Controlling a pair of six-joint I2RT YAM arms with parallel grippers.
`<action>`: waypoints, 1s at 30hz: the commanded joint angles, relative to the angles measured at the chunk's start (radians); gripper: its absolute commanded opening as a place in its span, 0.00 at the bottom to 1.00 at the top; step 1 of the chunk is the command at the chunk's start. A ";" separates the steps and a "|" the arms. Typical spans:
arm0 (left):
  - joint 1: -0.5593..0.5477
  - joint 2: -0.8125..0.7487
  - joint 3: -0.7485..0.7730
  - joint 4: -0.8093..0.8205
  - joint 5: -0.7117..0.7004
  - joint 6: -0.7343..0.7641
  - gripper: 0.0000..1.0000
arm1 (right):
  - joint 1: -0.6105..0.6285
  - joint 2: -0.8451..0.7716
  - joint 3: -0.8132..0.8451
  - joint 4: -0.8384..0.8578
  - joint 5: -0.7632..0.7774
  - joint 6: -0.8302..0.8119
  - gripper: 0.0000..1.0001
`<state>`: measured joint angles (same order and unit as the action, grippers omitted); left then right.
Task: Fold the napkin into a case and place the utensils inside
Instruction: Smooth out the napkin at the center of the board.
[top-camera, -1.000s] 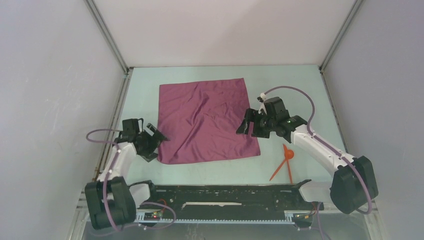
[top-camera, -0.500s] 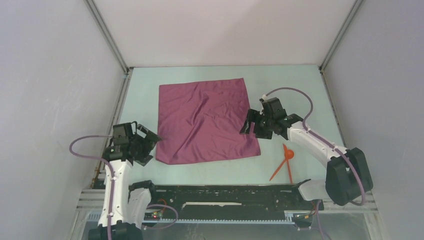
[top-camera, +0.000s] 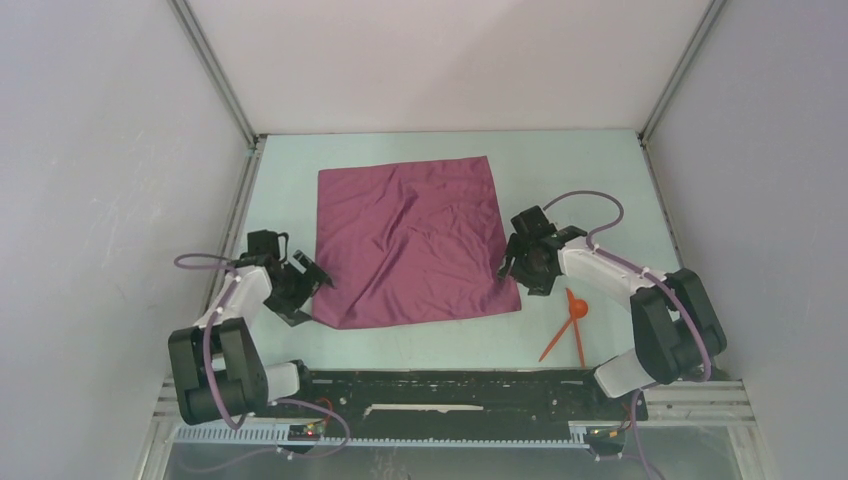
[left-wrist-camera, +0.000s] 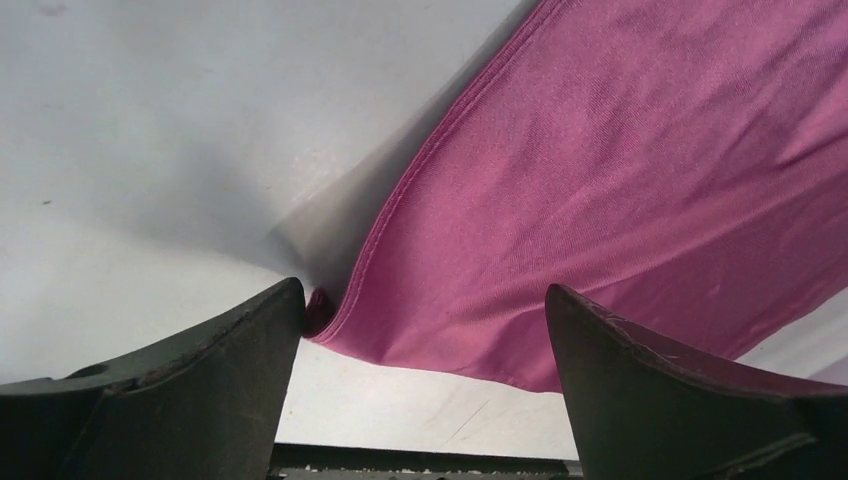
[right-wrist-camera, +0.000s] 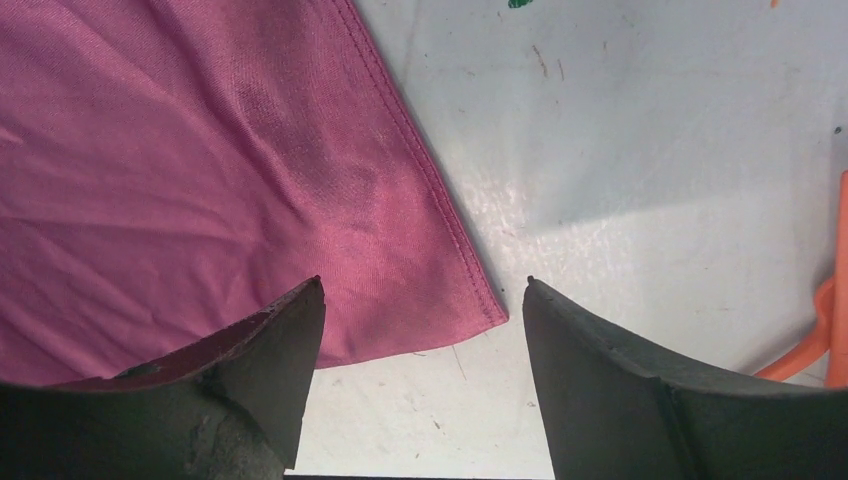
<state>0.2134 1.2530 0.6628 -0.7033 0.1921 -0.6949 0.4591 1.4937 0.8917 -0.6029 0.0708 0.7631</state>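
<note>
**Operator:** Report the near edge first.

**Technician:** A black rail (top-camera: 450, 385) runs along the near edge of the tabletop (top-camera: 590, 180), between the two arm bases. Just beyond it, on the right, lie the utensils. The spoon (top-camera: 577, 309) and the stick (top-camera: 581, 345) are both orange-red and cross each other near the spoon's bowl. They lie on bare tabletop, clear of the cloth.

**Operator:** Left claw?

**Technician:** The left claw (top-camera: 308, 295) is low at the napkin's near-left corner with its jaws spread wide and holds nothing. In the left wrist view the corner lies between the fingers (left-wrist-camera: 200, 380), just beside one of them. The hem there throws a shadow on the tabletop, but whether it is lifted cannot be told.

**Operator:** Right claw?

**Technician:** The right claw (top-camera: 516, 278) is at the near-right corner with its jaws apart and grips nothing. In the right wrist view that corner lies flat between the fingers (right-wrist-camera: 640, 390). The utensils show at the right edge of that view, near but not touching the cloth.

**Operator:** And the napkin?

**Technician:** The napkin (top-camera: 410, 235) is plum-purple and spread open in one layer mid-tabletop. Creases run across it, and no fold has been made. Its far edge lies well short of the back wall.
</note>
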 joint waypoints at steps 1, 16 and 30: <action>-0.029 -0.035 -0.077 0.136 0.098 0.013 0.98 | 0.007 -0.006 0.013 0.027 0.012 0.041 0.79; -0.111 -0.542 -0.097 -0.095 0.145 -0.213 0.96 | -0.042 -0.014 0.000 0.058 -0.042 -0.003 0.79; -0.105 -0.298 0.036 -0.035 0.027 -0.012 0.99 | -0.043 0.012 0.000 0.025 -0.015 -0.008 0.80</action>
<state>0.1581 0.9543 0.6888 -0.8230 0.2127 -0.7731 0.4183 1.4960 0.8909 -0.5388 -0.0170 0.7303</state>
